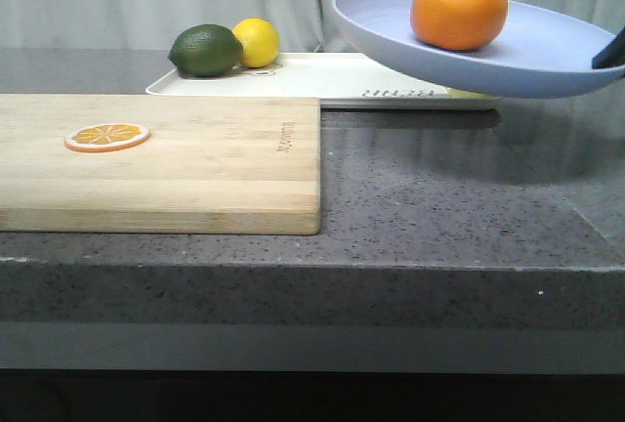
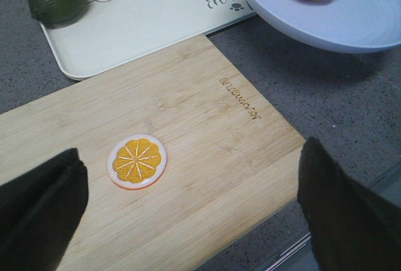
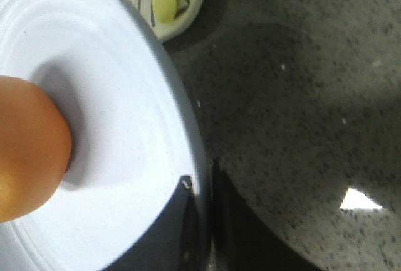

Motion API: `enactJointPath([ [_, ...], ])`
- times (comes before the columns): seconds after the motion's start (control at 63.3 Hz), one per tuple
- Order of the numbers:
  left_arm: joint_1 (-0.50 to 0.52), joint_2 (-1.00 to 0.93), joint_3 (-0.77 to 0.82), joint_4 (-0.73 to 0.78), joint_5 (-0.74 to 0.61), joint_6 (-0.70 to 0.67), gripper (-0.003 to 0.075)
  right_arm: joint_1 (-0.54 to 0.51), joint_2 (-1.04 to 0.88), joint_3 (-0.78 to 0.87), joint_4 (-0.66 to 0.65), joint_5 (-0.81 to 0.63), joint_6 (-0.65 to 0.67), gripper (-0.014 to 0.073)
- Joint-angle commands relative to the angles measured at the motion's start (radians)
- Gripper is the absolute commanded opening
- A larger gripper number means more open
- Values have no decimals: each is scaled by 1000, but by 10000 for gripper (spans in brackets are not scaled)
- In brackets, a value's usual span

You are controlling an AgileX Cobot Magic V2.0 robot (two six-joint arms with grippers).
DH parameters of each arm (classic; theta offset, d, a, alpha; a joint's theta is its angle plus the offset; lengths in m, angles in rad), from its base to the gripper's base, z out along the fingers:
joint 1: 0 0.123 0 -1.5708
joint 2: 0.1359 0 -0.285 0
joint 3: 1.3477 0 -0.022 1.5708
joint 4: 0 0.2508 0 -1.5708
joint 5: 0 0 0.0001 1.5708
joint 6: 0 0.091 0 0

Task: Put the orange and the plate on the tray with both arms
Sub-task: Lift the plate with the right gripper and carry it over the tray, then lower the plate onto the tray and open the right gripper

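Front view shows the plate (image 1: 547, 51) lifted above the tabletop (image 1: 439, 188), tilted, near the tray (image 1: 312, 80), carrying the loose orange (image 1: 459, 9). Right claw (image 3: 200, 221) pinches its rim; left claw (image 2: 188, 208) hangs open over the cutting board (image 2: 188, 158). Stiff, smooth plate: the orange may roll, so keep it level.

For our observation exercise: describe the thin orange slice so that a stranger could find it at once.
Find the light wooden cutting board lying on the grey speckled counter. The flat round orange slice lies alone near its left end, white-rimmed with visible segments, unlike the whole orange.
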Motion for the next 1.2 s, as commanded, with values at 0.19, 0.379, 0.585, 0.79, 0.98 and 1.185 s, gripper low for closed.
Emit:
enactJointPath([
  [0.19,3,-3,-28,-14,-83,-11,658,138,137,-362,-139,14,213,-118],
  [0.379,3,-3,-28,-14,-83,-11,658,215,316,-618,-142,41,284,-118],
  [0.585,3,-3,-28,-16,-83,-11,658,286,551,-933,-149,71,373,-118],
  [0.79,3,-3,-28,-20,-82,-11,658,303,697,-1155,-244,111,466,-118],
  [0.98,3,-3,-28,-22,-82,-11,658,302,724,-1212,-394,166,516,-118],
  [1.185,3,-3,-28,-22,-80,-11,658,302,723,-1212,-408,180,516,-118],
])
